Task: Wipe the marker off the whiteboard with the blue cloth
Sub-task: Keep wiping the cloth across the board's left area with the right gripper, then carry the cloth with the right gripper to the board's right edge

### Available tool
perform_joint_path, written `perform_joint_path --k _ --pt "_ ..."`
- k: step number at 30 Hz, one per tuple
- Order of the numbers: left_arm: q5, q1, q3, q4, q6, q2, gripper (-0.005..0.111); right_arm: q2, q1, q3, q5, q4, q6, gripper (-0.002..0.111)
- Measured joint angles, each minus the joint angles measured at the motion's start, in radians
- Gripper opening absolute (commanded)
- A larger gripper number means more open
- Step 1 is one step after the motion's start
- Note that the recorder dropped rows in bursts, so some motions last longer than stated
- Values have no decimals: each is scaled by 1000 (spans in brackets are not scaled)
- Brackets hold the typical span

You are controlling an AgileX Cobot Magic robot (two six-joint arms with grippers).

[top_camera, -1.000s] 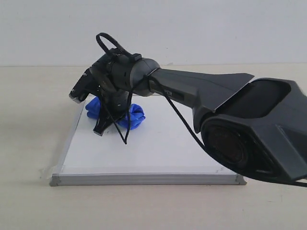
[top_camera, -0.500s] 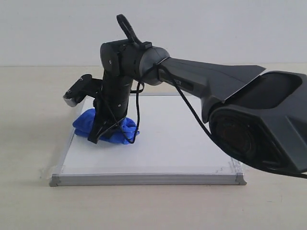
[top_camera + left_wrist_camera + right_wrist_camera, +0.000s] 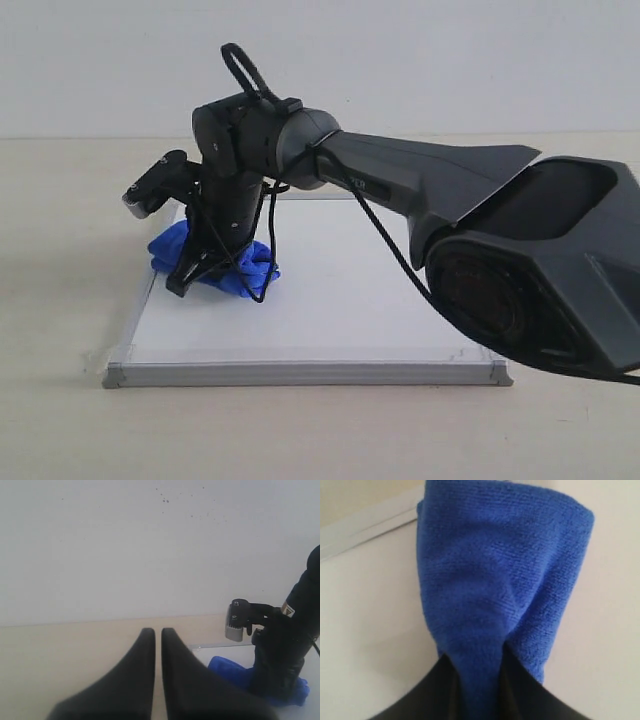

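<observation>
The blue cloth [image 3: 495,580], nubbly microfibre, bunches pinched in the right jaws; left jaws seem closed.

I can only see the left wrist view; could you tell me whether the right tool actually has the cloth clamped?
Observer: Yes. The right wrist view shows the right tool shut on the cloth, with a fold pinched between its fingers.
Operator: Thank you. Where on the board is it?
Observer: In the exterior view it sits at the left edge of the board, in its far half.
Operator: Is any marker showing?
Observer: No red line shows on the bare board in any view; whatever is under the cloth is hidden.
</observation>
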Motion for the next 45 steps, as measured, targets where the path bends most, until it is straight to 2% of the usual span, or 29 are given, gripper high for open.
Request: perform_joint_path --k 6,11,19,29,32,38,45 --pt "0 0 0 0 0 0 4 21 13 -19 -121 -161 200 0" --pt "0 0 0 0 0 0 4 27 19 -29 -114 -220 221 0" --pt "0 0 0 0 0 0 4 24 19 -40 0 -194 49 0" --pt "0 0 0 0 0 0 4 -23 -1 -28 148 108 -171 0" --pt "0 0 0 0 0 0 4 -40 3 -18 182 123 -152 0" --pt "0 0 0 0 0 0 4 -95 9 -5 224 22 -17 0" --pt "0 0 0 0 0 0 4 -190 -25 12 228 -3 79 0"
